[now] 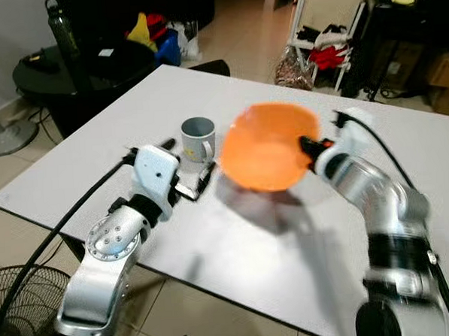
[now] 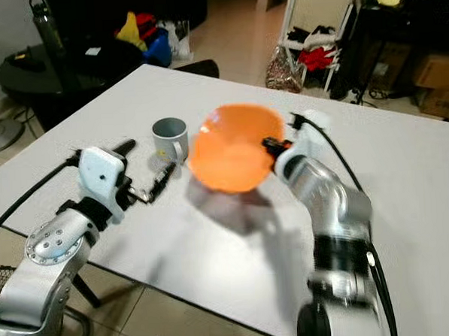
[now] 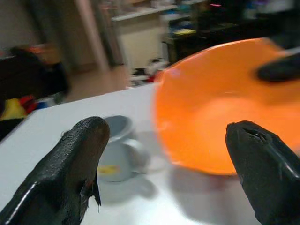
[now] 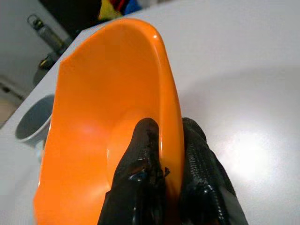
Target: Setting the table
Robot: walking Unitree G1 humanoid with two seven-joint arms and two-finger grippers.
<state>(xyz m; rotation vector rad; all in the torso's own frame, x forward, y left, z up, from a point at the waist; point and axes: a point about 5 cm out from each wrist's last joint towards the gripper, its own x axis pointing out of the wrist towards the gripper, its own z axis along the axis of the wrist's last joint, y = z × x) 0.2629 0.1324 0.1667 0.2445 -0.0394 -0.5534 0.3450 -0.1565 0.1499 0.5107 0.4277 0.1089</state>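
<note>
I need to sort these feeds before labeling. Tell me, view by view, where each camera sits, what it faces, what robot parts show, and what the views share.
Left eye view: on the head, looking down at the white table; both silver arms show, the right gripper pinching the orange bowl.
Right eye view: same head, same scene, slightly shifted.
Left wrist view: looks along the open left gripper toward the grey mug and bowl.
Right wrist view: looks along its fingers clamping the bowl's rim.
Shared: bowl, mug and table appear in all four.
</note>
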